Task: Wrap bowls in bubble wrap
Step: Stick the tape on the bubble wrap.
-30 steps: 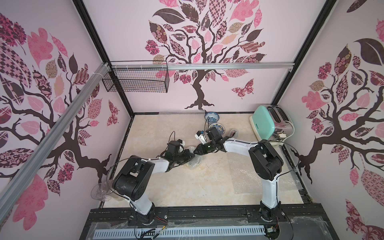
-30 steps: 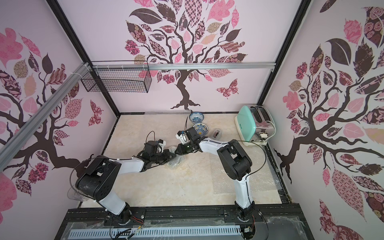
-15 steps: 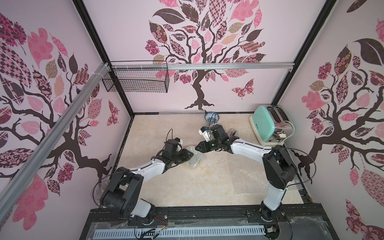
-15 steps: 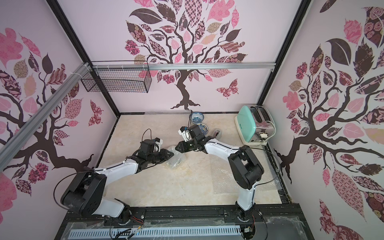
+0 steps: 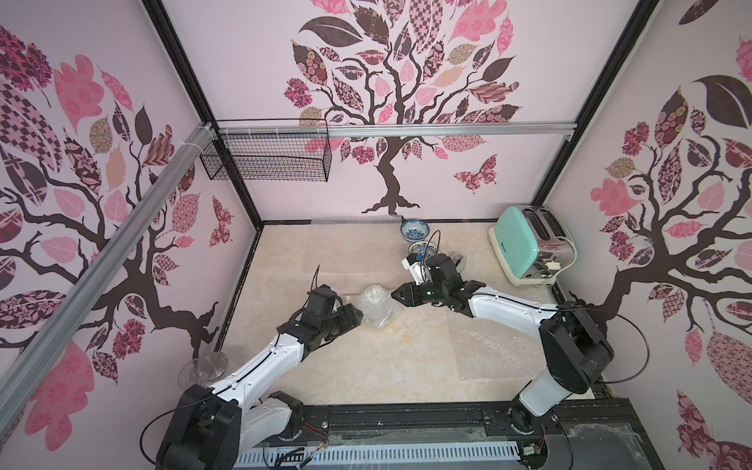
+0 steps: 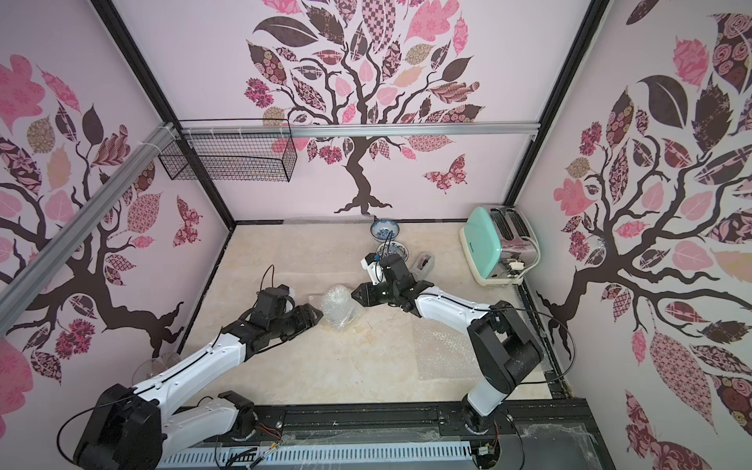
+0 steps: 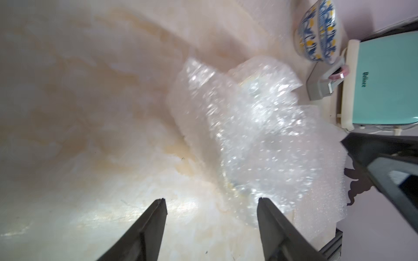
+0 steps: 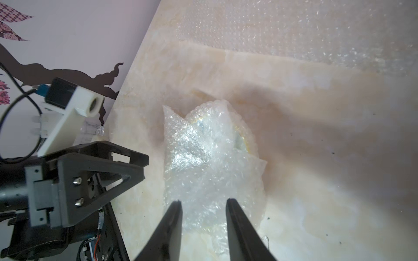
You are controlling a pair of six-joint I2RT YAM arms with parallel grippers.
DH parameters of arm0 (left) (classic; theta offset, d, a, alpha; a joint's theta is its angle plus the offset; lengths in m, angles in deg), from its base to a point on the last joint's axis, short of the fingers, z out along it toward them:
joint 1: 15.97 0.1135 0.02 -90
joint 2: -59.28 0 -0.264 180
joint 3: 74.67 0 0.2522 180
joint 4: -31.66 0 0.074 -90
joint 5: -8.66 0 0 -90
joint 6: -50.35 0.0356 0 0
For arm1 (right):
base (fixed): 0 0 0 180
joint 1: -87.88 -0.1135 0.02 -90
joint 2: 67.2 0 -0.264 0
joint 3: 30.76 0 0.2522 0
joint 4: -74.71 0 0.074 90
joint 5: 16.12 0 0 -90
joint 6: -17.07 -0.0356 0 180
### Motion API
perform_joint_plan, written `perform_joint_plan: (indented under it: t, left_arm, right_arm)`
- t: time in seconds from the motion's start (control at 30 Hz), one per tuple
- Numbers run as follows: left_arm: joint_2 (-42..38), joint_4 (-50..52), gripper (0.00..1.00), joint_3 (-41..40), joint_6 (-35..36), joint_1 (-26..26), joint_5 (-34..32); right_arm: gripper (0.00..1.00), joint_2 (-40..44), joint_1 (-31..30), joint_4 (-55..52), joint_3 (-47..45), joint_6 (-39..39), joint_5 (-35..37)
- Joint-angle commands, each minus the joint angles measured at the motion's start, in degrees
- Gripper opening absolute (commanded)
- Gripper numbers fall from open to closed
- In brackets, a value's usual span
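Wrapped bundle [image 5: 375, 306] sits mid-table [image 5: 325, 366], well apart from the toaster [image 5: 525, 244]. It's bubble wrap balled round a bowl.

Right gripper [image 5: 394, 294] is between the toaster and the bundle, tips just beside the bundle's toaster-facing side. Left gripper [image 5: 358, 315] is on the bundle's side away from the toaster, also just beside it. So the bundle lies straight ahead of both, flanked. Neither is clearly nearer.

The bundle's longer axis runs roughly crosswise to the line joining the two grippers, with a loose tail at the end farther from the toaster.

Left wrist view: left gripper [image 7: 211, 201] jaws spread wide, nothing between them, wrap [image 7: 260, 135] just past one tip. Right wrist view: right gripper [image 8: 203, 201] jaws partly apart, wrap [image 8: 208, 158] showing in the gap, no pinch visible.

Two bare bowls closer to the toaster: one [image 5: 414, 231] at the back wall, the other [image 5: 419, 247] half hidden behind the right wrist.

Spare flat sheet [image 5: 488, 350] lies in front of the toaster.

The bowl inside the bundle is hidden, only a faint yellow tint through the plastic. Can't tell if the wrap closes fully underneath. Left wrist view is blurred.
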Motion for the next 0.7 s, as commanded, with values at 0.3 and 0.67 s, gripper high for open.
perform_joint_plan:
  t: [0.3,0.67]
  left_arm:
    - [5.8,-9.8,0.71,1.4,-3.2,-0.2,5.7]
    - [-0.8,2.5,0.71,13.7,20.6,0.6,-15.4]
  right_arm:
    - [0.37,-0.2,0.1,1.8,0.9,0.2,-0.7]
    - [0.39,1.0,0.1,1.6,0.2,0.8,2.2]
